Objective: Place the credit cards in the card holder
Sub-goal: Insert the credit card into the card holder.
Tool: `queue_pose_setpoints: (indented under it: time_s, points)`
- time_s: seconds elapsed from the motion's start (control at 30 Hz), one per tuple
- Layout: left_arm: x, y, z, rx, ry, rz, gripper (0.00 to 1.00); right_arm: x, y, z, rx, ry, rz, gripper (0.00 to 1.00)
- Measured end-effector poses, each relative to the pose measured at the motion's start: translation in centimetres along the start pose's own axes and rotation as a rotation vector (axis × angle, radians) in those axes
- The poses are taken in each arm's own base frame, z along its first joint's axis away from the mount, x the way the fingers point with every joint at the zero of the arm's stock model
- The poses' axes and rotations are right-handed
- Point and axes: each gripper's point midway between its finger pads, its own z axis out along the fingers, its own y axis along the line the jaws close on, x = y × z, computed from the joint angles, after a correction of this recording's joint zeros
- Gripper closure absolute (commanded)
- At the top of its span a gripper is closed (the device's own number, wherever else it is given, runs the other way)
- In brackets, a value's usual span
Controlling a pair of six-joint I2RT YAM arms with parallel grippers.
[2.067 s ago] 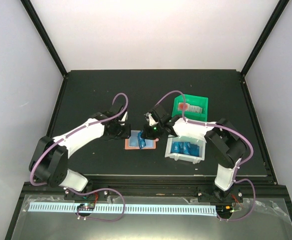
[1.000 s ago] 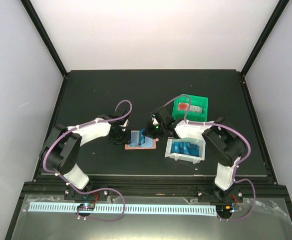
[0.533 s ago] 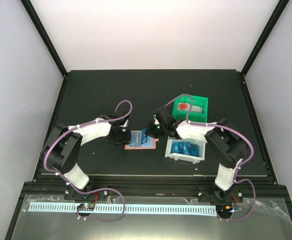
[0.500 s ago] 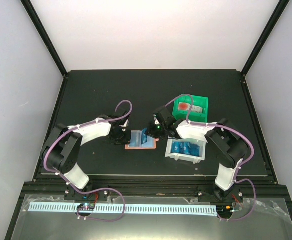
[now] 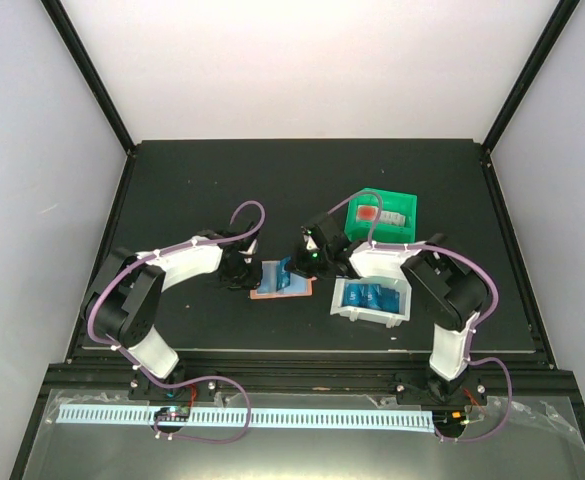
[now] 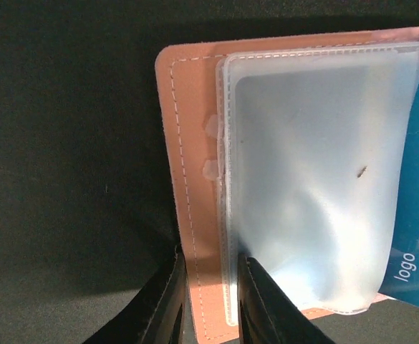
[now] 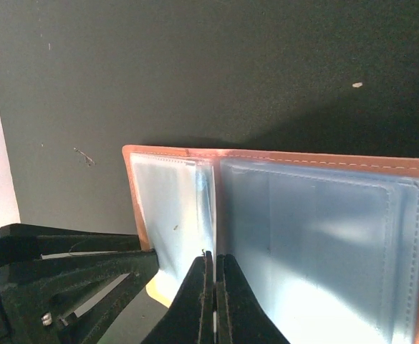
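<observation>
The card holder [image 5: 268, 288] lies open on the black table, salmon outside, clear pockets up; it also shows in the left wrist view [image 6: 191, 179] and the right wrist view [image 7: 324, 215]. A blue credit card [image 5: 290, 271] stands over its middle, its lower part under a clear pocket [image 6: 417, 215]. My right gripper [image 5: 303, 264] is shut [image 7: 212, 259] with a thin edge between its pads, at the pocket's fold. My left gripper [image 5: 243, 272] is slightly open [image 6: 210, 301], its fingers astride the holder's left border, one on the table, one on the pocket.
A white bin [image 5: 400, 300] with more blue cards [image 5: 367, 295] sits just right of the holder. A green bin [image 5: 356, 206] holding a pink and white item stands behind it. My left gripper's black fingers show in the right wrist view [image 7: 66, 265].
The left arm has swung in and down to the holder's left edge. The right gripper has lowered the blue card from above the holder into the pockets. Little differs over the last half second.
</observation>
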Motion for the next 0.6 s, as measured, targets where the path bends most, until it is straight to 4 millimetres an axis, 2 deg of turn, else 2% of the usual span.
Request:
queue_pose_setpoints:
  time_s: [0.33, 0.6]
  points:
    - [0.0, 0.0, 0.0, -0.002, 0.002, -0.001, 0.8, -0.2, 0.3, 0.8, -0.053, 0.005, -0.003, 0.99]
    - [0.1, 0.1, 0.0, -0.004, 0.005, -0.003, 0.79, 0.0, -0.2, 1.7, -0.111, -0.003, -0.003, 0.99]
